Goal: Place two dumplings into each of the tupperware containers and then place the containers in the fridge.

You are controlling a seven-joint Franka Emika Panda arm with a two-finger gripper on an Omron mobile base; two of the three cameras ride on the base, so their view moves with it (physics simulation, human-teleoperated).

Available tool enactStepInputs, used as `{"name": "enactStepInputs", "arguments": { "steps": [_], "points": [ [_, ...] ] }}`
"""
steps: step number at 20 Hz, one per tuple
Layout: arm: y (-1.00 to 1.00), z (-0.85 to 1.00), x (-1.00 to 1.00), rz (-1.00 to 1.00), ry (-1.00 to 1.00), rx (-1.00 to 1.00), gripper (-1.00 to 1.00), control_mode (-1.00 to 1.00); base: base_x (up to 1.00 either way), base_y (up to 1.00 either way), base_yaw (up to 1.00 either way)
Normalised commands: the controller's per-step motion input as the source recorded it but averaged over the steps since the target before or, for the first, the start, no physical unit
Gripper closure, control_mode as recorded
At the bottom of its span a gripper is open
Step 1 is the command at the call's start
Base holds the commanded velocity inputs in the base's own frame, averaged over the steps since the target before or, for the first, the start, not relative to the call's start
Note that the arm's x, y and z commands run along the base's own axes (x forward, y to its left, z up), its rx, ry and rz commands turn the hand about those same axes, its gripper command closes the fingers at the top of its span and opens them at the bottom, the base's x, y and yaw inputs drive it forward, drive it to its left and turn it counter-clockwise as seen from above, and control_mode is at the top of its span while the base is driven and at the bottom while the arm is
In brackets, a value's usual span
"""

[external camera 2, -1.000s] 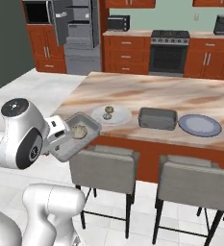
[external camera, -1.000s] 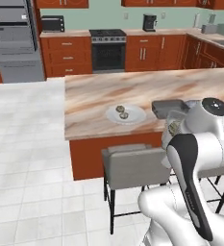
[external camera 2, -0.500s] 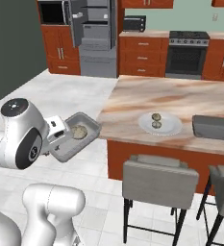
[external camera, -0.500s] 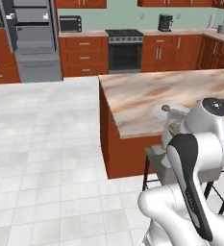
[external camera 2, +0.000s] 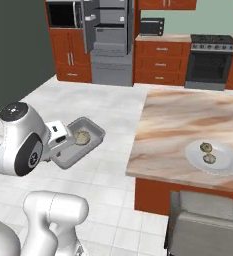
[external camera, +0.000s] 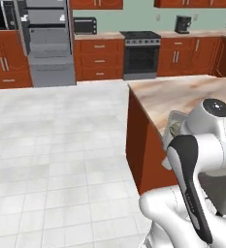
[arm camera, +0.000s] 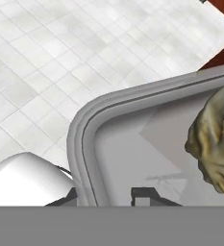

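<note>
Shift: base has driven left off the island [external camera 2: 188, 125], so the fridge [external camera 2: 110, 40] looms nearer
Container [external camera 2: 78, 142]: carried over floor, dumplings [external camera 2: 81, 137] inside
Advice: keep it level, line up with the open fridge shelves
Gripper [arm camera: 106, 194]: narrowly parted, pinching the container's rim

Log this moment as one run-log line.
phase: carrying | hand: shut on rim of grey rectangular tupperware container | load: tan dumplings inside | container: off counter, above floor | tall grey fridge: open, ahead
</note>
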Motion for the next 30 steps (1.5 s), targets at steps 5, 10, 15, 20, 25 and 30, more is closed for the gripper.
{"name": "enactStepInputs", "arguments": {
  "steps": [5, 10, 15, 20, 25, 30],
  "points": [
    [0.00, 0.00, 0.00, 0.00, 0.00, 0.00, 1.00, 1.00, 0.94, 0.46, 0.00],
    [0.00, 0.00, 0.00, 0.00, 0.00, 0.00, 1.00, 1.00, 1.00, 0.42, 0.00],
    [0.00, 0.00, 0.00, 0.00, 0.00, 0.00, 1.00, 1.00, 1.00, 0.66, 0.00],
    [0.00, 0.00, 0.00, 0.00, 0.00, 0.00, 1.00, 1.00, 0.97, 0.88, 0.00],
    [0.00, 0.00, 0.00, 0.00, 0.00, 0.00, 1.00, 1.00, 0.96, 0.87, 0.00],
    [0.00, 0.00, 0.00, 0.00, 0.00, 0.00, 1.00, 1.00, 1.00, 0.43, 0.01]
  ]
}}
